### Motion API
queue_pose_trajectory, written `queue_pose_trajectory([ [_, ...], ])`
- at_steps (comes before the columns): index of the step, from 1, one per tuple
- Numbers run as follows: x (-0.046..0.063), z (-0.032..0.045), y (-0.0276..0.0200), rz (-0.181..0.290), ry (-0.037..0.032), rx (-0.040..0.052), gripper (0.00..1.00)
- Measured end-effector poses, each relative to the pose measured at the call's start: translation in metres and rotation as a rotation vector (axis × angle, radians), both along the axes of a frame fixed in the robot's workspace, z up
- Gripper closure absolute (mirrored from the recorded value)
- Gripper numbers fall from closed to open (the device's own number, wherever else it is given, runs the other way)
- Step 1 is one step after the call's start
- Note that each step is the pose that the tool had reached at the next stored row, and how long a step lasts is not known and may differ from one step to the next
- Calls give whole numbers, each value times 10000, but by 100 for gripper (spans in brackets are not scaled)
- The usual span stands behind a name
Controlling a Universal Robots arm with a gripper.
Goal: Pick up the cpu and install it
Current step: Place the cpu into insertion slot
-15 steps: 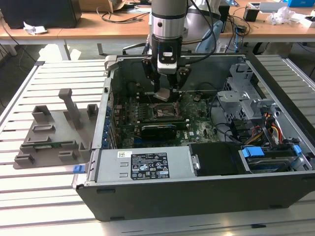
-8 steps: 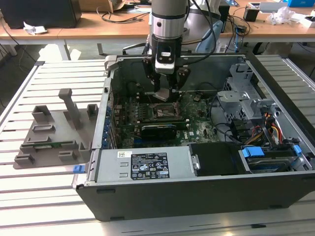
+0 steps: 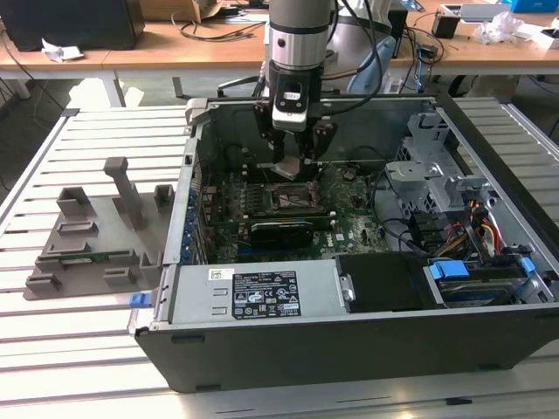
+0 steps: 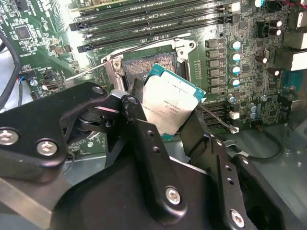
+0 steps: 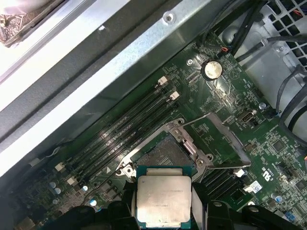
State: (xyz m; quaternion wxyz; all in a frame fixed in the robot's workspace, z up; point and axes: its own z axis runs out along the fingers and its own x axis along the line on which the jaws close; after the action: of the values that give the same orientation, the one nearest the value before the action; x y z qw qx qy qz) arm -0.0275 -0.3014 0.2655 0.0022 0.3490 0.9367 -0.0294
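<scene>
We see a pale slatted surface (image 3: 79, 349) filling the lower frame, and wooden desks (image 3: 157, 48) strewn with cables (image 3: 210, 30) along the top.

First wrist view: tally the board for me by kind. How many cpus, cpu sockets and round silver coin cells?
cpu: 1
socket: 1
coin cell: 1
Total: 3

Claw (image 3: 295, 161) grips cpu (image 3: 287, 169) above socket (image 3: 289, 198) (case (image 3: 349, 358) open).
</scene>
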Motion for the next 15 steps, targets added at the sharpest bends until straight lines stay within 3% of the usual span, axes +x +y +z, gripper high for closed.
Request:
queue_pose_trajectory([
  [9, 2, 0, 0, -786, 0, 0, 45],
  [15, 5, -1, 0, -1068, 0, -2, 45],
])
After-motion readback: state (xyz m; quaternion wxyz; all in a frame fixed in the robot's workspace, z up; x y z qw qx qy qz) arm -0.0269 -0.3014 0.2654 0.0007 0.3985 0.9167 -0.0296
